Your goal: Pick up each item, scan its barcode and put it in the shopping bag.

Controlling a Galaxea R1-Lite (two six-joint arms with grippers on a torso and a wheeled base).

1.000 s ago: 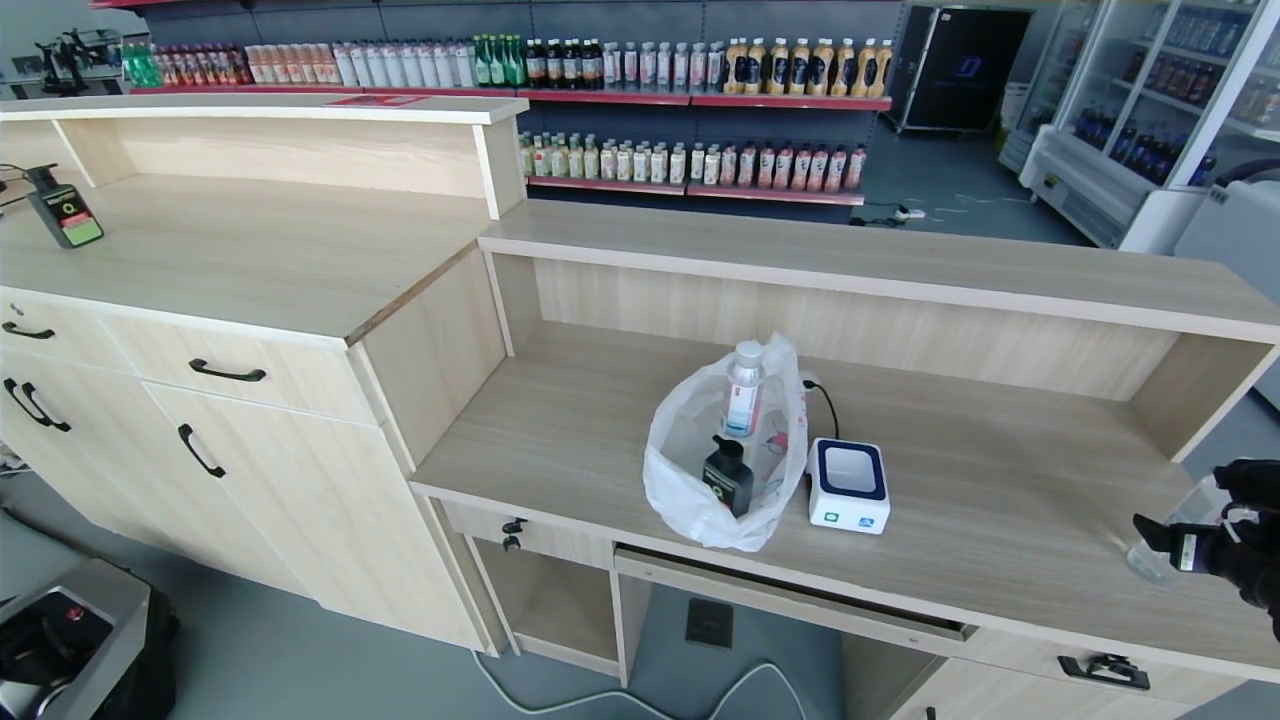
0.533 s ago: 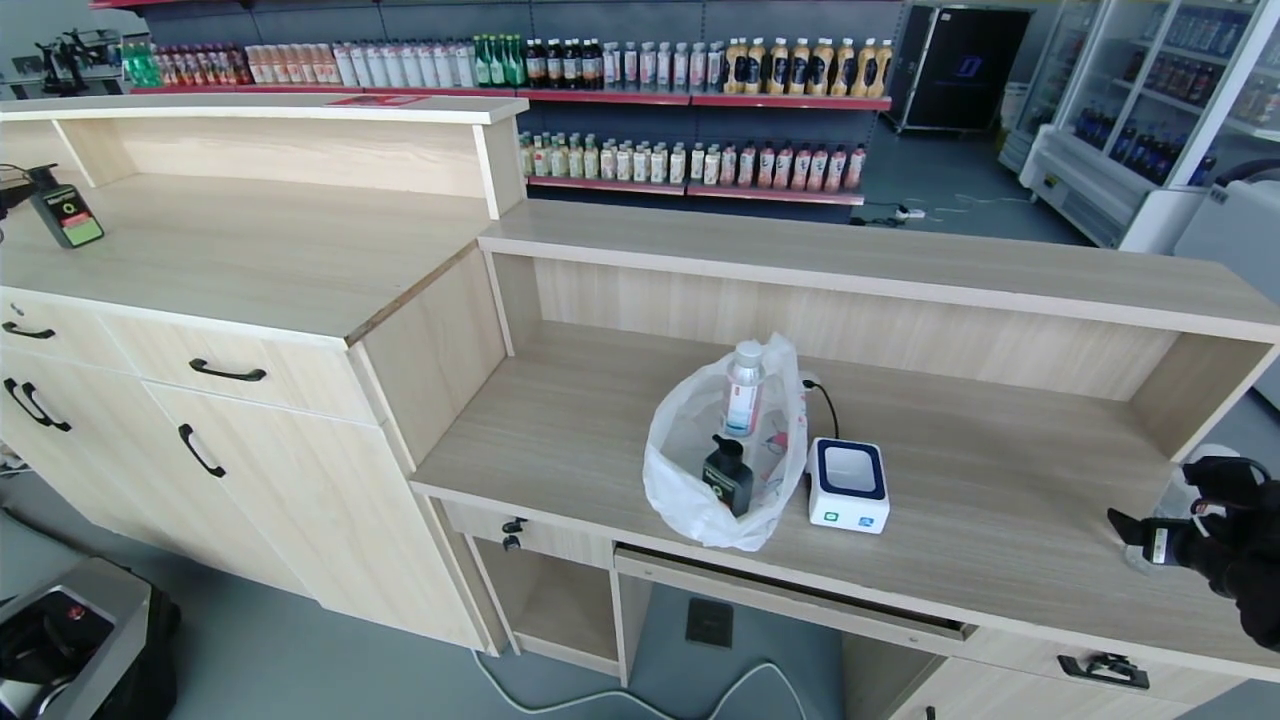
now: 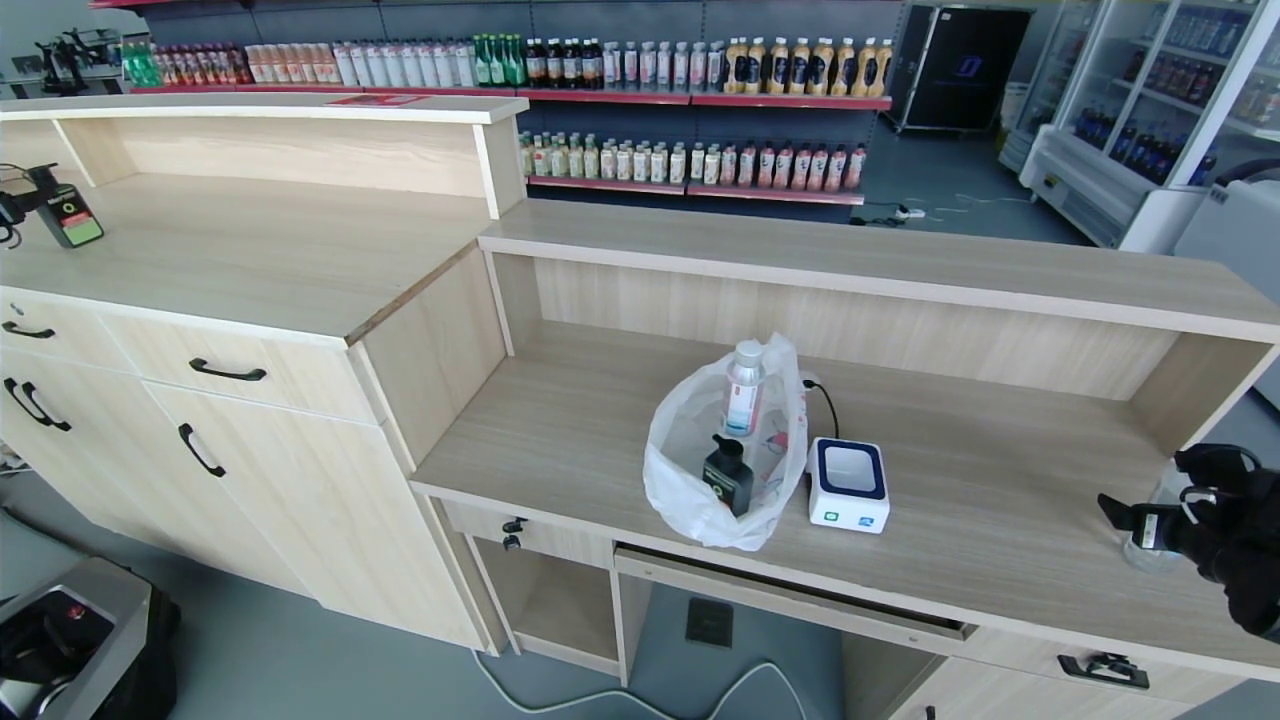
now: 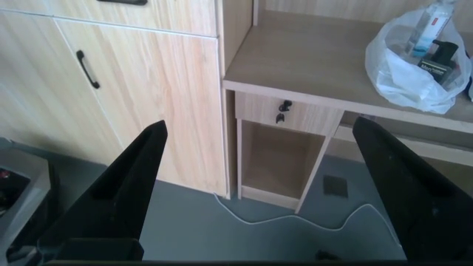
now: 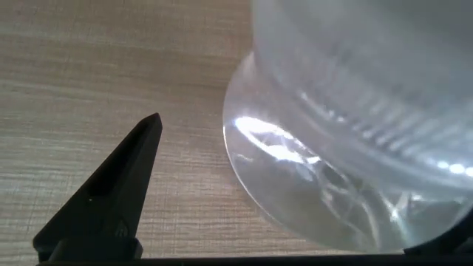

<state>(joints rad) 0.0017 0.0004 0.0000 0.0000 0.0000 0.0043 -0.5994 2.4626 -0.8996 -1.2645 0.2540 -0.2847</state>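
No readable text anywhere. The scanner (image 3: 848, 485) on the tabletop (image 3: 1000, 500) has one green and one blue square mark on its front face, too small to read. In the shopping bag (image 3: 690, 500) just left of the scanner, the clear bottle (image 3: 743, 390) carries a white-and-blue label and the black bottle (image 3: 729, 478) a pale one, print unresolved; far left of the scanner, a small terminal (image 3: 65, 215) shows a ring mark above a green patch.

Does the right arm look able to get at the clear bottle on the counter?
Probably yes: the open right gripper is at the bottle on the counter, one finger close beside it, nothing between them.
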